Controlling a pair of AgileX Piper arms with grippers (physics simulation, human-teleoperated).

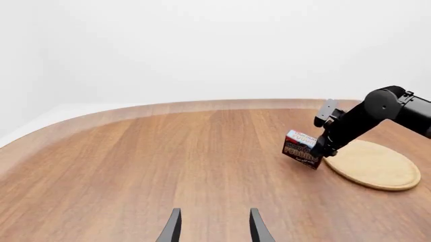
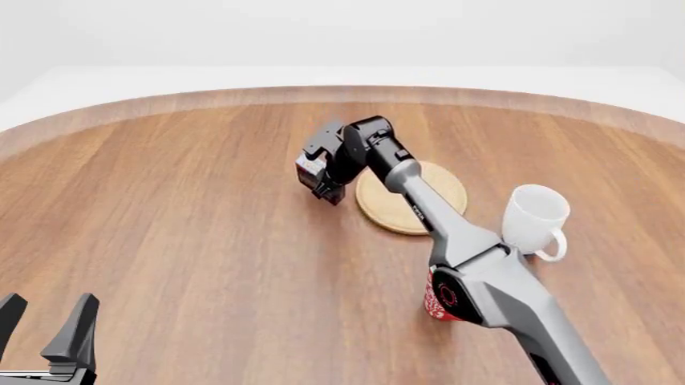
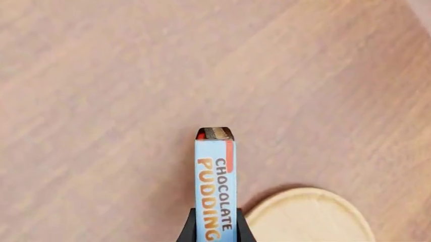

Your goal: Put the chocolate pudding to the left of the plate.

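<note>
We see the right gripper [image 2: 323, 178] squeezing the pudding [image 2: 311, 172] between its fingers. The pudding is just beside the plate [image 2: 450, 192], at about its 9 o'clock, tilted. The left gripper [image 2: 43, 329] is far off at our 7 o'clock, its fingers spread wide with nothing between.
</note>
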